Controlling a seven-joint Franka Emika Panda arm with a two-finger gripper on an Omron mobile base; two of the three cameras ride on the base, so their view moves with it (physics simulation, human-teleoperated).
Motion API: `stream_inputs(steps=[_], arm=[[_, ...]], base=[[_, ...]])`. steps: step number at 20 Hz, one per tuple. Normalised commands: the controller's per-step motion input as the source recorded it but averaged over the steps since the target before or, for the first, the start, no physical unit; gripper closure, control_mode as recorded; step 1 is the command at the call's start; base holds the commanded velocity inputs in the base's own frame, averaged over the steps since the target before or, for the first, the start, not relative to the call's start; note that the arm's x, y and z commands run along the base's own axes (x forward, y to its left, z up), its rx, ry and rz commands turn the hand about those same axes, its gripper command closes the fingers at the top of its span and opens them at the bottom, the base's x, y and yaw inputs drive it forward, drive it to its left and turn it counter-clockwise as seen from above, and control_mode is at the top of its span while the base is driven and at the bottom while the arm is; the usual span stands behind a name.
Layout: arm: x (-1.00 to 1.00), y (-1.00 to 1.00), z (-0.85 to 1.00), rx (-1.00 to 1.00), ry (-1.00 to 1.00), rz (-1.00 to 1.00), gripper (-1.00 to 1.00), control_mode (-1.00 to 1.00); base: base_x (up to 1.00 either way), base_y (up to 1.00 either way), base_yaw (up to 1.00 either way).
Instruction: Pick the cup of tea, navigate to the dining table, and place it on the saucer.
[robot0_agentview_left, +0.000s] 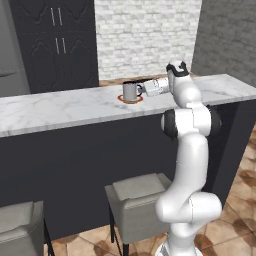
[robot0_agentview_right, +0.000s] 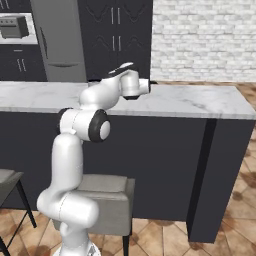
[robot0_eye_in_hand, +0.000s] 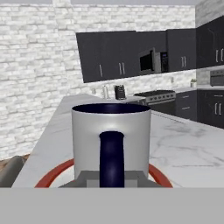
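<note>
Marble dining table (robot0_agentview_left: 60, 107) crosses mid-frame in the left base view; its top lies bare to the left of the saucer (robot0_agentview_left: 131, 99) and toward the right end. Count: one cup of tea (robot0_agentview_left: 131, 91), one saucer, two stools (robot0_agentview_left: 137, 200) below the front edge. Cup stands upright on the saucer, upper centre of frame. Gripper (robot0_agentview_left: 142, 89) is clenched on the cup's dark handle (robot0_eye_in_hand: 111, 157), reaching level from the cup's right.

Grey cup of tea (robot0_agentview_left: 131, 91) upright, seemingly resting on saucer (robot0_agentview_left: 123, 99).
</note>
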Motion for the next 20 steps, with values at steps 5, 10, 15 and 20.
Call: stream_inputs(steps=[5, 10, 15, 20], arm=[[-0.02, 0.0, -0.2, 0.0, 0.0, 0.0, 1.0, -1.0], [0.0, 0.0, -0.01, 0.0, 0.0, 0.0, 1.0, -1.0], [0.0, 0.0, 0.0, 0.0, 0.0, 0.0, 1.0, -1.0], [0.0, 0.0, 0.0, 0.0, 0.0, 0.0, -1.0, -1.0]], base=[[0.0, 0.0, 0.0], [0.0, 0.0, 0.0], [0.0, 0.0, 0.0], [0.0, 0.0, 0.0]])
